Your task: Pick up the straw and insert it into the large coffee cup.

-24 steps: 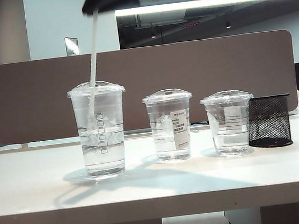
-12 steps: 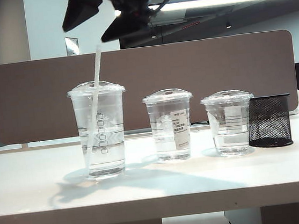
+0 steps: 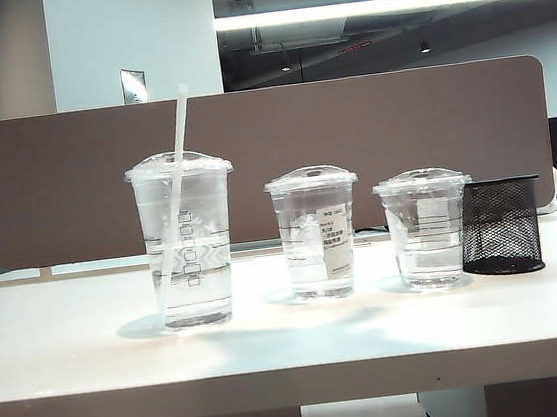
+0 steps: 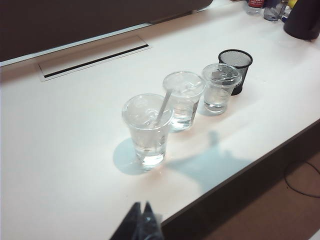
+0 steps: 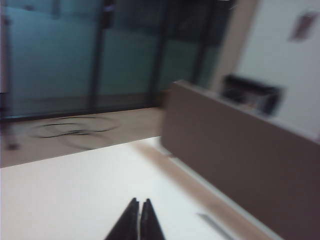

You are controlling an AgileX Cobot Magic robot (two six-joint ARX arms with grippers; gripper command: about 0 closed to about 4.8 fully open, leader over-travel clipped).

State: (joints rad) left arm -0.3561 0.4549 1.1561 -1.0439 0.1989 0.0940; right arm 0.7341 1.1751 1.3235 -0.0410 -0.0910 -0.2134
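Three clear lidded cups stand in a row on the white table (image 3: 75, 363), with a black mesh pen holder (image 3: 502, 225) just beside the shortest one. The white straw (image 3: 176, 170) already sits in the large coffee cup (image 3: 186, 241), the tallest of the row: it passes through the domed lid at a slant, its top leaning toward the middle cup (image 3: 316, 232) and its lower end resting low in the water. Nothing touches it.

My left gripper (image 4: 142, 220) hangs off the near edge of the table, well apart from the cups, looking down and across at them; its two dark fingertips lie pressed together with nothing between them. From that view the large coffee cup (image 4: 147, 131) is the nearest cup, and the straw (image 4: 163, 105) pokes up out of its lid.

My right gripper (image 5: 139, 216) is out of the exterior view. Its wrist is pitched roughly level, so it faces across a bare stretch of table toward the brown partition (image 5: 240, 160) and the glass wall behind. Its fingertips meet in a narrow point, closed on nothing. That picture is blurred.
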